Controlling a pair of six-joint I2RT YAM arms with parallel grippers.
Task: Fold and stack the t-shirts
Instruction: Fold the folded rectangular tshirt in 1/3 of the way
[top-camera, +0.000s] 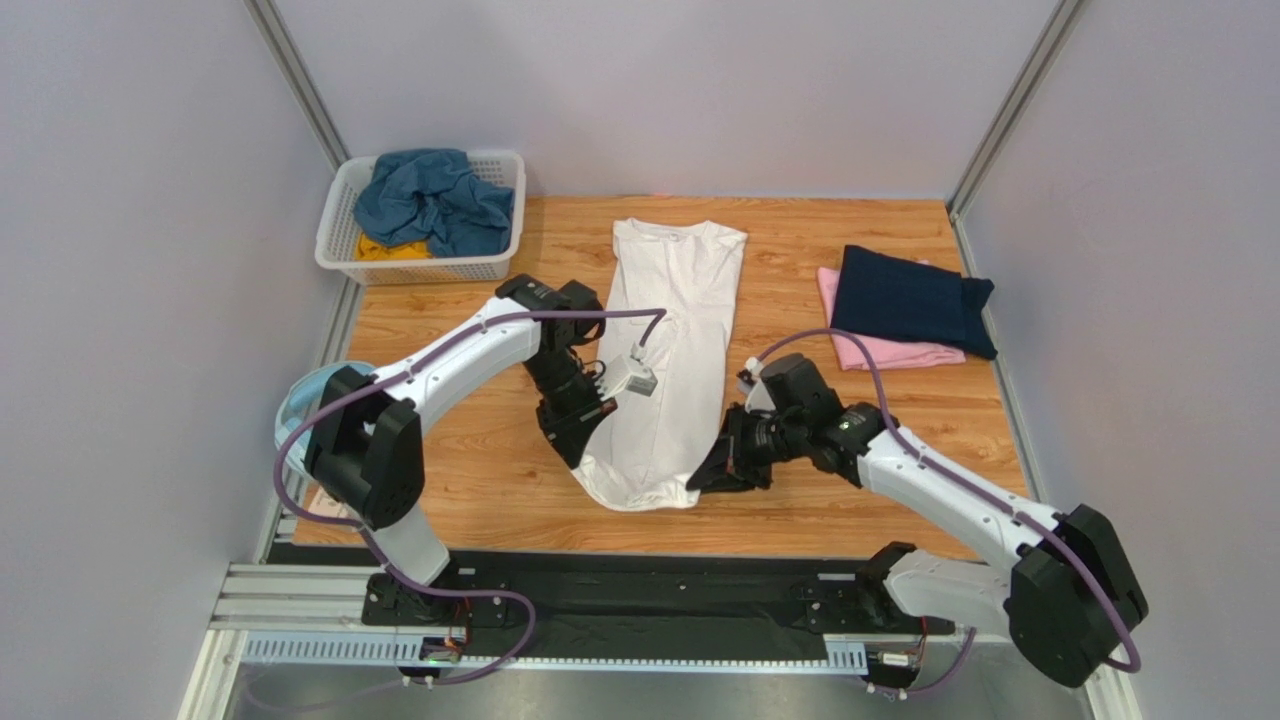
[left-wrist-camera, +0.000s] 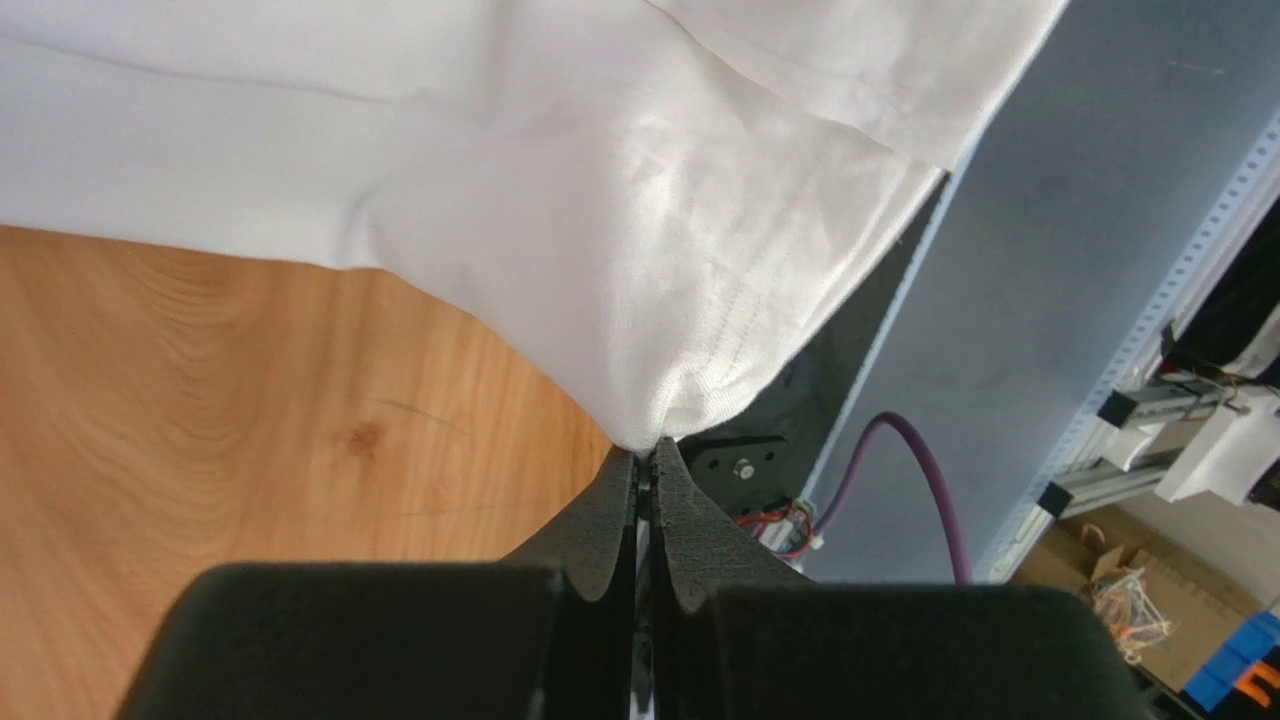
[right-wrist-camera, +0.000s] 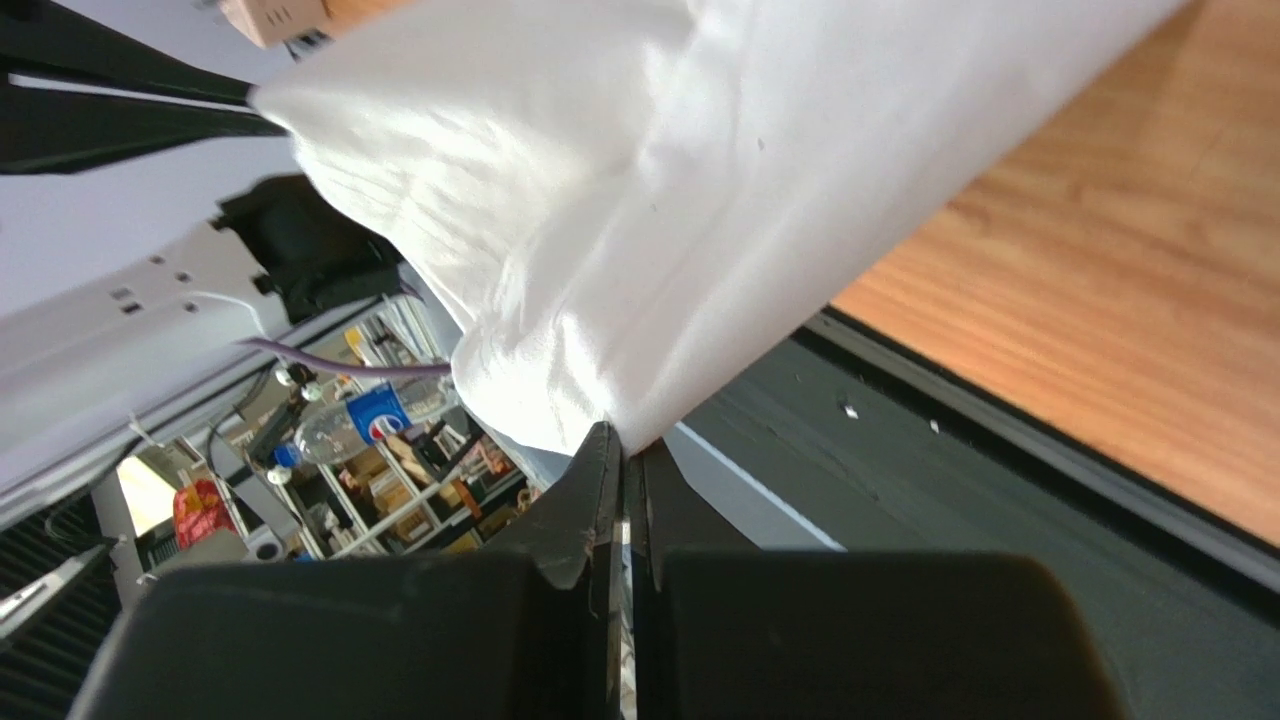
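Observation:
A long white t-shirt (top-camera: 672, 323) lies folded lengthwise down the middle of the wooden table. Its near end is lifted off the wood. My left gripper (top-camera: 579, 450) is shut on the near left corner of the white t-shirt (left-wrist-camera: 646, 255). My right gripper (top-camera: 712, 477) is shut on the near right corner of the white t-shirt (right-wrist-camera: 706, 195). A folded navy t-shirt (top-camera: 911, 299) lies on a folded pink t-shirt (top-camera: 894, 351) at the far right. A teal-blue t-shirt (top-camera: 433, 197) and a yellow t-shirt (top-camera: 385, 251) lie crumpled in the basket.
A white slatted basket (top-camera: 496, 264) stands at the far left corner. Light-blue headphones (top-camera: 301, 408) sit at the table's left edge, behind the left arm. Grey walls close in the table on three sides. The black rail (top-camera: 661, 600) runs along the near edge.

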